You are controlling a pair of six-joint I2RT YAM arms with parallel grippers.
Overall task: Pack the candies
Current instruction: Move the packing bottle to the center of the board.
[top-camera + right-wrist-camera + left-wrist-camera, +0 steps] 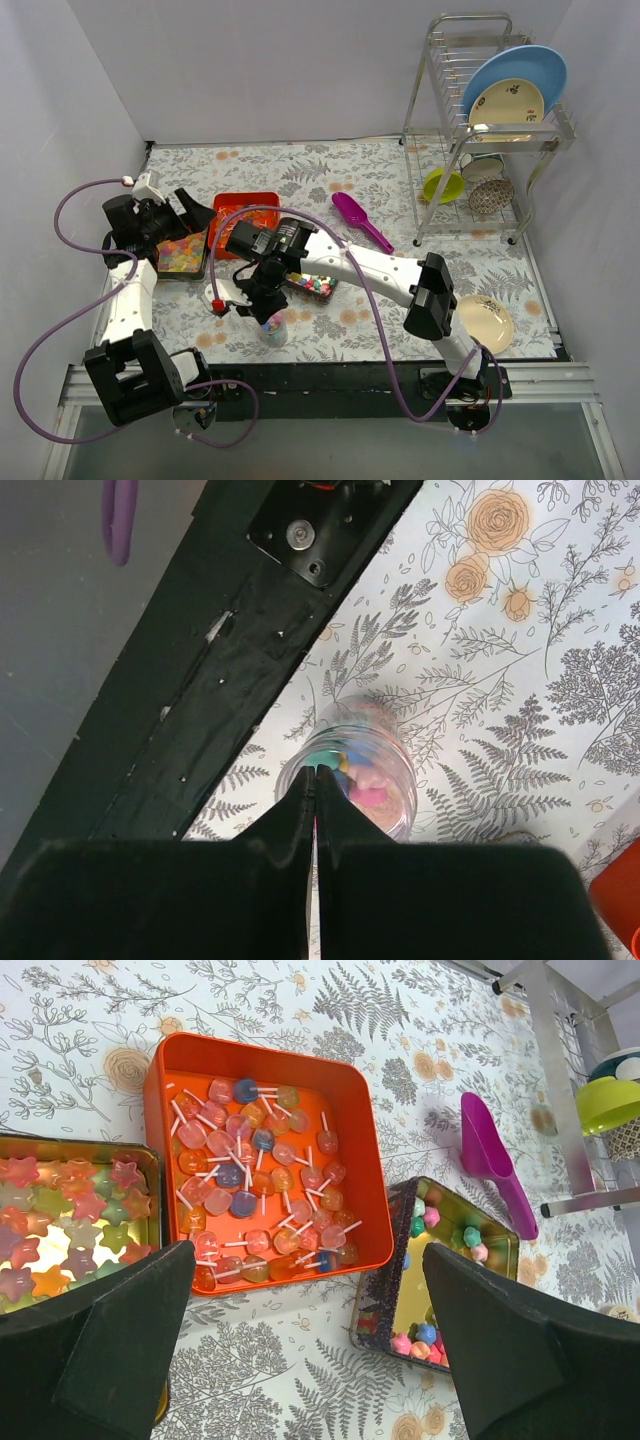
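**SHUT PINCER POISED OVER CANDY JAR**

From above: right pincer (268, 312) pressed together, pointing down at an upright jar (272, 332) directly beneath, with the arm stretched leftward across the tabletop (300, 165). Just behind it, more candies (312, 285) in a dark tin (333, 284). Left pincer (195, 215) spread wide, farther off.

Left wrist: orange tray (365, 1160) straight ahead, tin ahead to the right.

Right wrist: closed tips in line with the jar's mouth, pastel candies inside, nothing visibly gripped. Right arm likely nearer the tin.
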